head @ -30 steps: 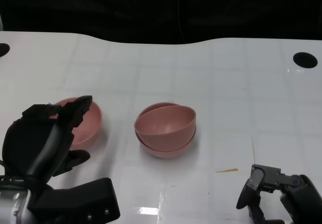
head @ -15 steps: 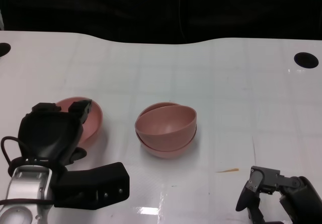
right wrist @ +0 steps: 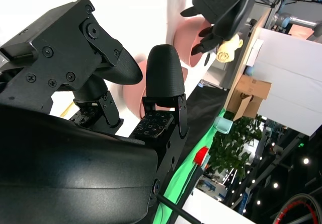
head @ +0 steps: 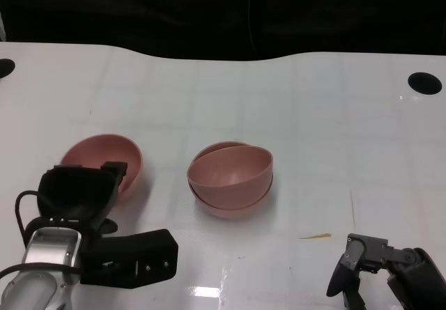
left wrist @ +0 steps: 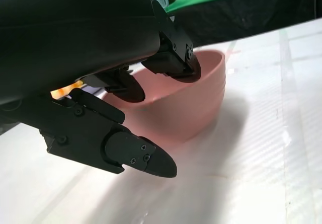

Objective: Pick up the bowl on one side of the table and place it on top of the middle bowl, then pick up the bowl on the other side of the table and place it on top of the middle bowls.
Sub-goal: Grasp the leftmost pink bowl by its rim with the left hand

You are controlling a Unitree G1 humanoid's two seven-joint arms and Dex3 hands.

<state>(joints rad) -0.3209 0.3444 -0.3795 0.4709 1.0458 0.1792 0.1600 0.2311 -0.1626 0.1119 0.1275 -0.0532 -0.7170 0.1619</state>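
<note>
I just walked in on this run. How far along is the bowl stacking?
Done: one bowl already sits tilted in the middle bowl. In hand: the left hand is at the left bowl, fingers over its rim and below its wall, not lifted. Left: carrying it onto the stack. The right hand holds nothing.

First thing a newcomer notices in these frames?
Probably the pink stack mid-table: two bowls, the upper one tilted in the lower. Next, the left hand at a lone pink bowl on the robot's left; the left wrist view shows fingers over its rim with one outside the wall. The right hand sits low near the table's front edge, holding nothing.
</note>
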